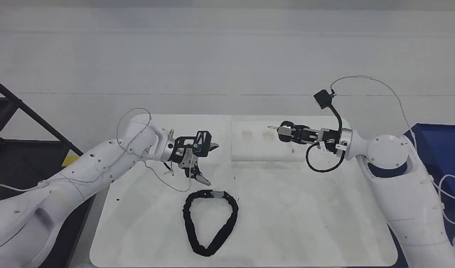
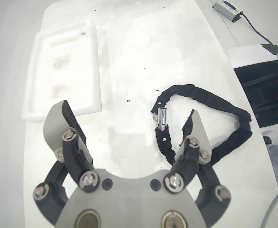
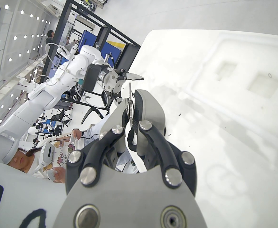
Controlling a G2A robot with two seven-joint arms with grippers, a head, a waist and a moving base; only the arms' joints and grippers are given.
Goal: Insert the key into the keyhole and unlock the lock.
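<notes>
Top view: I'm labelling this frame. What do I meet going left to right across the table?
left gripper, open → key → right gripper, shut on the key. The chain lock overlaps the left gripper's span and the foam tray overlaps the right gripper's, so I leave both out.

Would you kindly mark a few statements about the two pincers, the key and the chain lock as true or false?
1. The left pincer is open near the black fabric-sleeved chain lock. True.
2. The right pincer is empty. False: it is shut on a small metal key.
3. The key sits in the lock's silver cylinder. False: it is held in the air, apart from the lock.
4. The chain lock lies on the white table. True.
</notes>
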